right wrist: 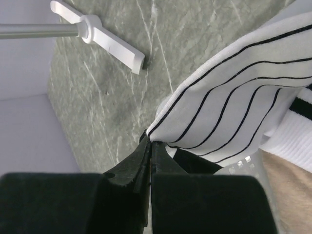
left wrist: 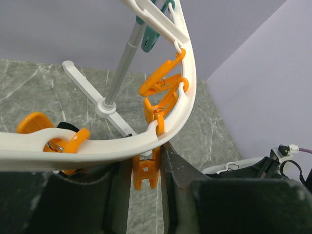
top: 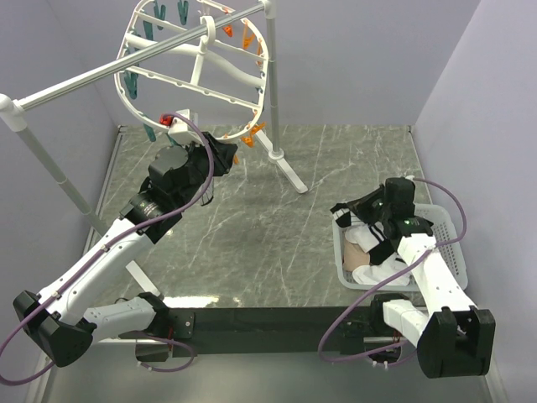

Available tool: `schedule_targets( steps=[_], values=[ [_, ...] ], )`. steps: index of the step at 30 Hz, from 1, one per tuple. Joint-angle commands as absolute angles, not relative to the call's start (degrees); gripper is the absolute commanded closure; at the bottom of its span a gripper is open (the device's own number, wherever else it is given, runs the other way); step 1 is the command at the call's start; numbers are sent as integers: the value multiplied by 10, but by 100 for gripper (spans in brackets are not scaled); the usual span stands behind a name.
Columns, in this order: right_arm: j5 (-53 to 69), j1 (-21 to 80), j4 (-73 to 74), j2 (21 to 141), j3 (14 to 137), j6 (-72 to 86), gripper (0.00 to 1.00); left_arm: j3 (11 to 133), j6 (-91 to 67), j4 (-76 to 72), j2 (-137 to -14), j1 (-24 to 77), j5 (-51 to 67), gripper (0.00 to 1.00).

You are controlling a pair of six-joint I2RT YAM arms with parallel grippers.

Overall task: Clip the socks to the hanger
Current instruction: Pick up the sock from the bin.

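The hanger, a white oval frame with orange and teal clips, hangs from a rail at the back left. My left gripper is raised to its lower rim and is shut on an orange clip that dangles there, one finger on each side. Over the basket my right gripper is shut on the edge of a white sock with thin black stripes, pinched at the fingertips. Below it lie a beige sock, a white sock with a black band and a black sock.
A white lattice basket holding the socks stands at the right near the wall. The silver rail crosses the back left on white posts, and its white foot reaches onto the marble table. Other orange clips hang along the rim.
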State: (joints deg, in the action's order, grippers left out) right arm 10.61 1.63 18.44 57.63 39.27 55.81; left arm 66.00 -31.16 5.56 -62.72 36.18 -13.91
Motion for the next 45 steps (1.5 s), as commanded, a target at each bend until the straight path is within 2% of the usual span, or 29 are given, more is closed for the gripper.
schedule_targets(
  steps=[1,3,4,7,8,13,18,23,26,27,31,34,35,38,41,45],
  values=[
    [108,19,151,575,395,563,100,664,-322,27,-617,356,-141,77],
    [102,18,178,577,407,549,89,665,-322,28,-619,356,-140,77],
    [99,19,188,579,410,532,68,664,-322,28,-620,356,-140,77],
    [94,19,235,585,433,480,45,664,-323,28,-621,356,-140,77],
    [93,19,254,587,450,463,35,665,-323,28,-623,356,-139,77],
    [65,19,322,598,528,313,20,664,-325,26,-621,356,-139,77],
    [127,18,316,607,575,137,18,662,-323,25,-620,356,-136,77],
    [190,23,276,599,548,20,15,664,-318,22,-623,356,-134,77],
    [284,32,236,547,504,-115,15,667,-312,19,-625,356,-134,77],
    [311,33,229,513,492,-230,15,667,-311,18,-627,356,-133,77],
    [341,33,164,460,449,-372,12,668,-312,16,-632,356,-127,77],
    [359,32,240,513,488,-449,10,665,-311,14,-629,356,-131,77],
    [366,31,327,536,529,-483,11,664,-311,13,-629,356,-132,77],
    [381,32,428,607,583,-570,12,663,-309,15,-626,356,-136,77],
    [396,33,454,636,618,-591,12,659,-312,18,-623,356,-141,77],
    [346,32,548,708,693,-630,14,652,-312,12,-615,355,-148,76]
  ],
)
